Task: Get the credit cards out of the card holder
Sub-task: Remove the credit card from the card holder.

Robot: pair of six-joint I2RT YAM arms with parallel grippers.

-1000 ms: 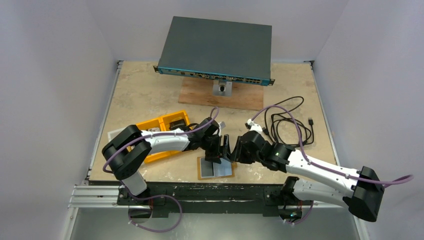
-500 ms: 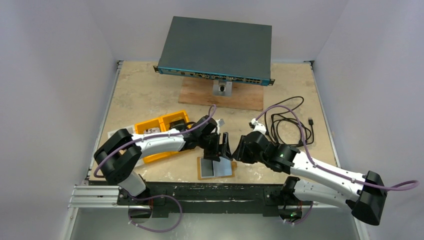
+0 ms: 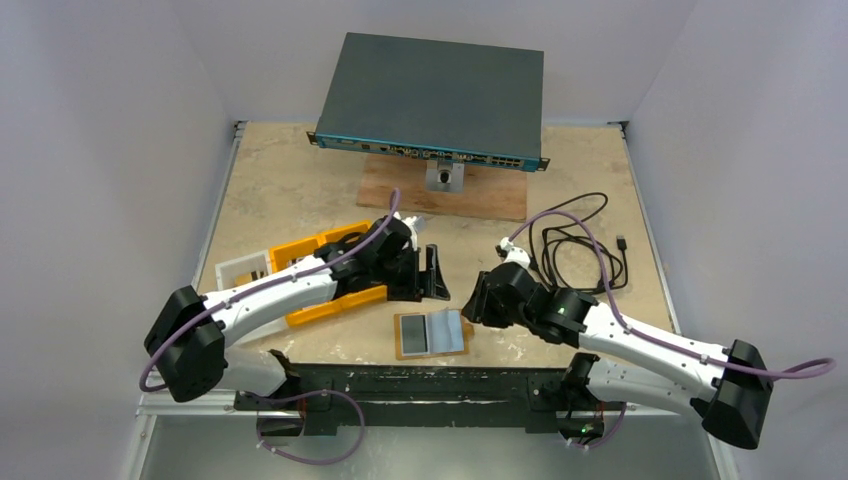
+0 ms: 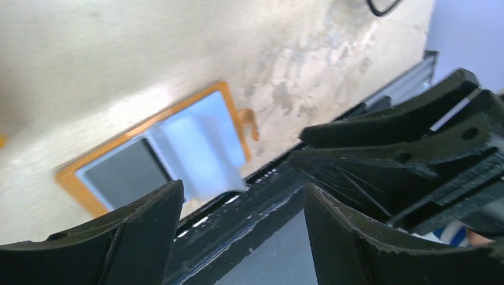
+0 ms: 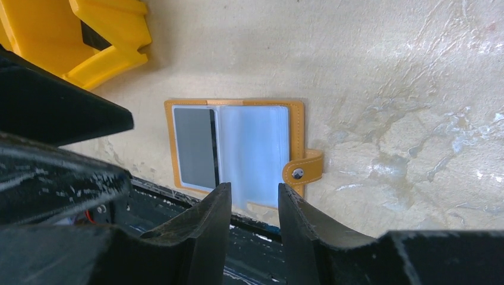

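As left tool (image 3: 436, 272) withdrew, wallet (image 3: 432, 334) uncovered.

We take this for a robotics lab test cell, not a home or a shop. A white left arm (image 3: 265, 295) and right arm (image 3: 645, 345) are bolted to a metal rail (image 3: 190, 388) at the near edge of a worn, stained tabletop (image 3: 290, 190), boxed in by plain white walls (image 3: 110, 150). Purple cabling (image 3: 790, 364) runs along both arms. The props are an odd mix: a network switch (image 3: 435, 95) propped on a wooden board (image 3: 480, 195), a loose black cable (image 3: 580, 240), a yellow compartment tray (image 3: 298, 256) and an open card holder (image 3: 432, 334). What the tray holds we cannot quite make out.
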